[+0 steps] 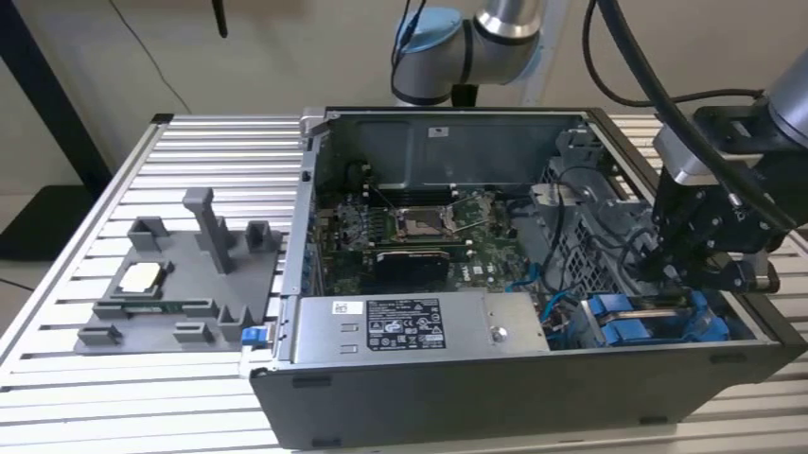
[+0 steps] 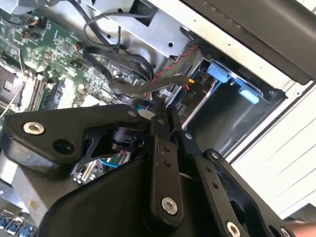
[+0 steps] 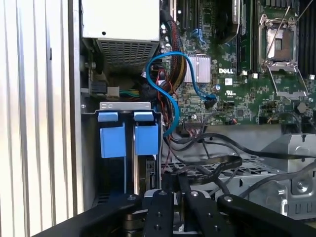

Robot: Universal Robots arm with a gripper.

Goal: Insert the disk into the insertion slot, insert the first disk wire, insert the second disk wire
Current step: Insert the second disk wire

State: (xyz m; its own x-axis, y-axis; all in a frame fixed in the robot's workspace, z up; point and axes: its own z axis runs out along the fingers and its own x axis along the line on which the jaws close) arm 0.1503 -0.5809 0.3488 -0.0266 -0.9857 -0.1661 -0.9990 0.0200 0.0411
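Observation:
The disk (image 3: 146, 139) sits in its blue carrier inside the drive bay at the case's front corner, beside a second blue carrier (image 3: 113, 140). The exterior view shows the same blue carriers (image 1: 631, 326) at its right, low in the open computer case. My gripper (image 1: 672, 284) reaches down into the case just behind that bay. In both wrist views the black fingers (image 2: 163, 148) meet at their tips. There my gripper (image 2: 160, 112) is pinched on a flat dark disk wire (image 2: 133, 88), which loops past the fingertips toward the bay. The first wrist view shows the gripper (image 3: 181, 181) with that wire (image 3: 210, 163) right at its tips.
The open case (image 1: 531, 397) stands on a slatted metal table (image 1: 215, 151). Inside are the motherboard (image 1: 417, 227), a silver power supply (image 1: 417, 326), a blue data cable (image 3: 170, 98) and a metal cage (image 3: 289, 168) beside my fingers. A grey fixture tray (image 1: 177, 293) lies at the exterior view's left.

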